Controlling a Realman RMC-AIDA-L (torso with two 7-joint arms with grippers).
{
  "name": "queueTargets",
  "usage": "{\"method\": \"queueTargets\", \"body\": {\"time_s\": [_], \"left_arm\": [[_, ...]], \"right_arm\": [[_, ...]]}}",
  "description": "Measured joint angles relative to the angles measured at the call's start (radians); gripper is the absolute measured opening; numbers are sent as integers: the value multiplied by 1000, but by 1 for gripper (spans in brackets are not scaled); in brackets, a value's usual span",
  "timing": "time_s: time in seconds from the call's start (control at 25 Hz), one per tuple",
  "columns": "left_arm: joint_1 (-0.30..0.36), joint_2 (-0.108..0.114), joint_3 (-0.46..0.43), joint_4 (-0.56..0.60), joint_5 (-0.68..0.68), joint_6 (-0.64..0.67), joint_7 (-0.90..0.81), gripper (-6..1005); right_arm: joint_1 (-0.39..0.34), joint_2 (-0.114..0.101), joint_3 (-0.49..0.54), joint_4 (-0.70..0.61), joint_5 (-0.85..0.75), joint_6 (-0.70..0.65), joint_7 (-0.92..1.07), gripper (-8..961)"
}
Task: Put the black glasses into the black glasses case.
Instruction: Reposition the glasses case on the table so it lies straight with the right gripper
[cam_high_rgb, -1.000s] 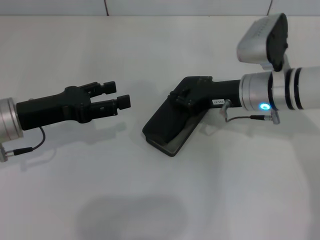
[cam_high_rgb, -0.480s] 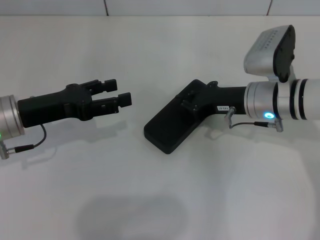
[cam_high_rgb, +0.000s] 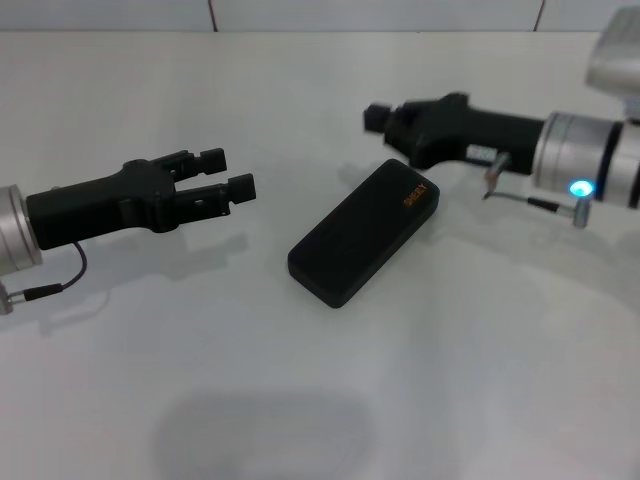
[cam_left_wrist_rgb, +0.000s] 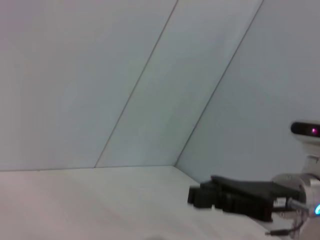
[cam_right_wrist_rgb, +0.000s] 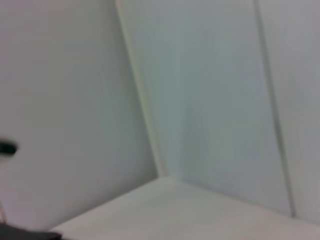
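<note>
- Left gripper (cam_high_rgb: 231, 172): fingers spread, holding nothing, hovering left of the black glasses case (cam_high_rgb: 365, 231).
- Right gripper (cam_high_rgb: 378, 117): fingers nearly closed; above the case's far end, not touching.
- Case shut, flat on white table (cam_high_rgb: 300, 380); glasses not visible.

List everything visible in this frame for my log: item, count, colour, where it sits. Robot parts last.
black glasses case: one, matte black with small orange lettering on the lid, shut, lying diagonally on the table near the middle.
table: one, white, under everything.
wall: pale panelled, behind the table.
black glasses: none visible in any view.
left gripper: one, black, fingers open, above the table to the case's left, holding nothing.
right gripper: one, black, above the table just beyond the case's lettered end, clear of it.
</note>
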Motion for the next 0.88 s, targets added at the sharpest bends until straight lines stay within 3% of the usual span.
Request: {"method": "queueTargets", "body": {"time_s": [0.24,0.44,0.48,0.56,0.76,0.88], "left_arm": [[-3,0,-1,0,1,3,-6,877],[-5,0,0,0,1,4,-8,877],[-5,0,0,0,1,4,-8,877],[-5,-1,0,-2,0,5,-8,877],[-6,-3,-1,-3,-1,15,-5,877],[-5,-4,-1,-1,-2,21,-4,877]], "right_arm": [[8,-51,39,-29,-25,-18,17,67],[79,-101,42,-54,-164,44,182,217],[103,-108,42,-56,-213,52,230,296],[150,-117,43,-58,-321,58,316,453],[286,-119,71,-59,-635,41,581,502],[372,-101,100,-59,-843,24,736,531]]}}
